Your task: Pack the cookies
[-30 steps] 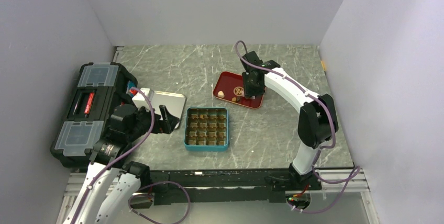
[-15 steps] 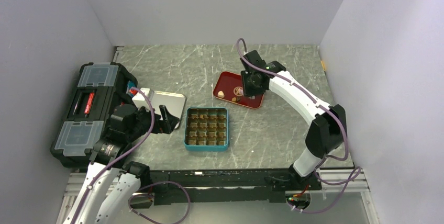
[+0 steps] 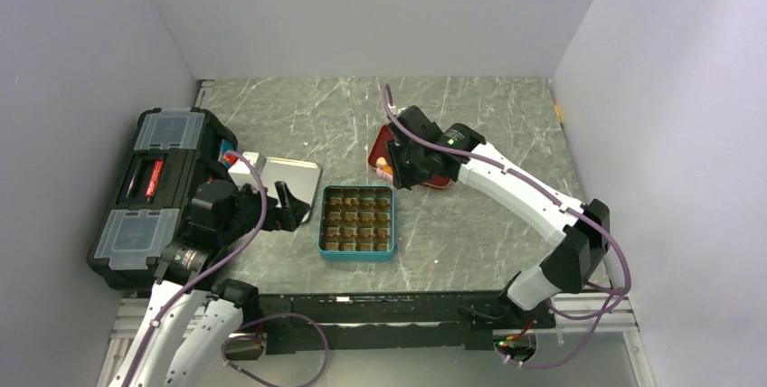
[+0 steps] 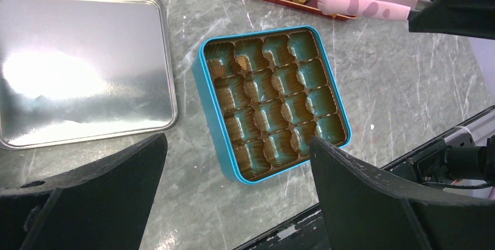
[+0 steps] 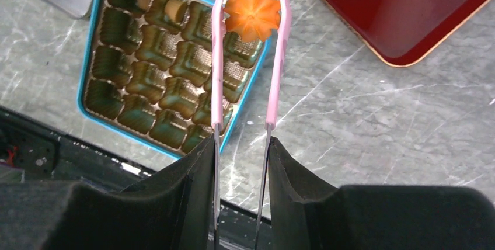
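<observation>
Orange flower cookie is pinched edge-to-edge in the pink tongs, clamped by the right gripper, over a corner of the teal tin; likely light and crumbly, so gentle pressure's advised; left gripper is kept gaping

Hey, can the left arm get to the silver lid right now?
Probably yes. The left end effector hangs open right by the silver lid, with nothing on it or between them.

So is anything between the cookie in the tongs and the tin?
Nothing visible. The right gripper holds the tongs, which pinch the orange cookie over a corner of the tin. The lid lies off to the side, and the nearby cells are open.
</observation>
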Tool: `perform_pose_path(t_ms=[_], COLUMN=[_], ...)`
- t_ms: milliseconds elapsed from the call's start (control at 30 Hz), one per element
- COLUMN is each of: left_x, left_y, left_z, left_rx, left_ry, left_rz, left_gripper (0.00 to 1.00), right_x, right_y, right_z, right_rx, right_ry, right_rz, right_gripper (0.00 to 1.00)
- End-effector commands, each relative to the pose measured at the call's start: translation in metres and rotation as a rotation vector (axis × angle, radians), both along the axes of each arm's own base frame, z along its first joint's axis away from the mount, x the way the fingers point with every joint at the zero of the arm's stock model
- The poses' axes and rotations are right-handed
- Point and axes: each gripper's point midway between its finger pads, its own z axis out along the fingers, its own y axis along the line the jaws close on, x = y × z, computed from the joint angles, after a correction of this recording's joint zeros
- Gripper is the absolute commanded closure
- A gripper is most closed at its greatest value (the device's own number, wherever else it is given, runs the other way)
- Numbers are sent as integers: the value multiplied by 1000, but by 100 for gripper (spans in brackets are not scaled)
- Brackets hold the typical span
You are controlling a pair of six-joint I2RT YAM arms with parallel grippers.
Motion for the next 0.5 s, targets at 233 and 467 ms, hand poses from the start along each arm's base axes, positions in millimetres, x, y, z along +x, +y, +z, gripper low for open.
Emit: perform_pose_path(t_ms=[233,467], left_x=[4,4], left_y=[-1,-1], left_z=[15,16], left_rx=[-8,-9], left_ry=[-57,-59], left_rz=[-3,-4], left_gripper=[1,1], right_x=[-38,-58], right_y=[29,43], right_z=[22,16], right_rx=[146,202], right_ry=[16,61], right_rz=[76,124], right_gripper=[90,89])
